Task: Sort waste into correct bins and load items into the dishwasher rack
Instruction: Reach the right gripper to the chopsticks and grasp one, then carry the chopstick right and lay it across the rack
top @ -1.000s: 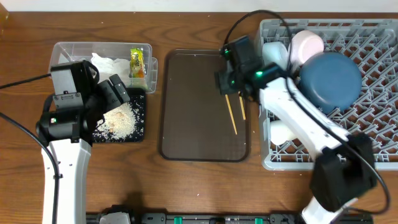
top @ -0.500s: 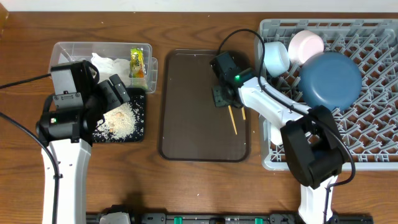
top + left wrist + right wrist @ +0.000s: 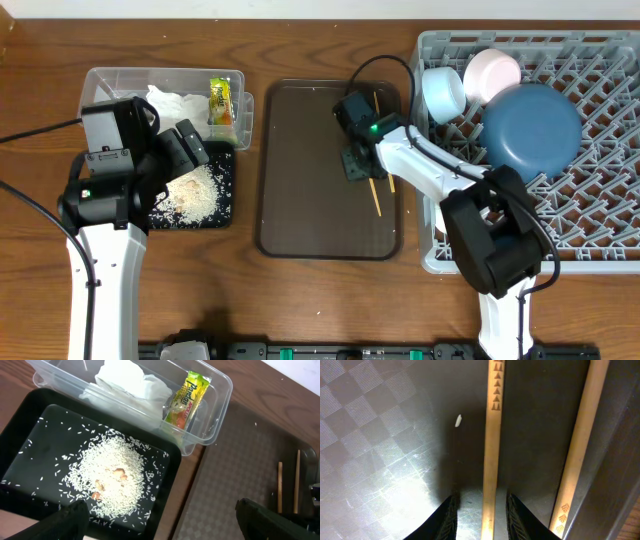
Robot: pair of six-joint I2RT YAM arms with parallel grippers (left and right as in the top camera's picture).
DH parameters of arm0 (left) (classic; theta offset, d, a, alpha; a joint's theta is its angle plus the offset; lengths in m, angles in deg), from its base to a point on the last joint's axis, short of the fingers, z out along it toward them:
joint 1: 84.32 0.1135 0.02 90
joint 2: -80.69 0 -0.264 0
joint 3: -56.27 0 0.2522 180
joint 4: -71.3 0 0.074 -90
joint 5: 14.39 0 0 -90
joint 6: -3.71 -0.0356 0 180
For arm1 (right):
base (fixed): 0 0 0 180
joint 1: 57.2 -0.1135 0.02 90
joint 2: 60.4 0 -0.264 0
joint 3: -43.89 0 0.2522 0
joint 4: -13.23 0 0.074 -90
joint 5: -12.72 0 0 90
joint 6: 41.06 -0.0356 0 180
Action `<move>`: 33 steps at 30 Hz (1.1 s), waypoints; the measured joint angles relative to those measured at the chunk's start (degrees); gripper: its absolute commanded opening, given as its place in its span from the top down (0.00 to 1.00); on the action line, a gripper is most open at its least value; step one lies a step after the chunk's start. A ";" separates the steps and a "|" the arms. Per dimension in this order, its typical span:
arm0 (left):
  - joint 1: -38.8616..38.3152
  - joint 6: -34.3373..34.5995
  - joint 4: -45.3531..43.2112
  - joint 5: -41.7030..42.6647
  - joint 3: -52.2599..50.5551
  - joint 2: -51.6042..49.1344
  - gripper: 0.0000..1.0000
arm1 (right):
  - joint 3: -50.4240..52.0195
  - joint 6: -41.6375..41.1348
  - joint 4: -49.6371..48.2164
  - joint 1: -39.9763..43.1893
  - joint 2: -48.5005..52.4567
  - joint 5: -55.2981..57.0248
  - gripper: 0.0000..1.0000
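Chopsticks lie side by side on the brown serving tray, close to its right rim and just beside the dishwasher rack. The right pincer is low over them. Its two fingers are parted only a little and straddle the stick nearer the tray's middle, one finger on each side, gripping nothing yet. The other stick lies outside that gap, so closing here would probably take one stick alone. The low, narrow stance suits a thin thing lying flat on a textured floor; the risk is that the stick rolls or slips out of the pinch.

The left pincer hangs wide open and empty above the black tray, which holds the heap of rice crumbs. Beside it the clear tub holds the napkin and the wrapper, so the waste looks sorted. With the dark blue bowl racked too, the sticks seem to be what is left to load.
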 measured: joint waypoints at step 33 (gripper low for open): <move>0.00 0.00 0.00 0.00 0.00 0.00 0.04 | 0.02 0.11 16.87 4.94 -24.68 0.87 0.99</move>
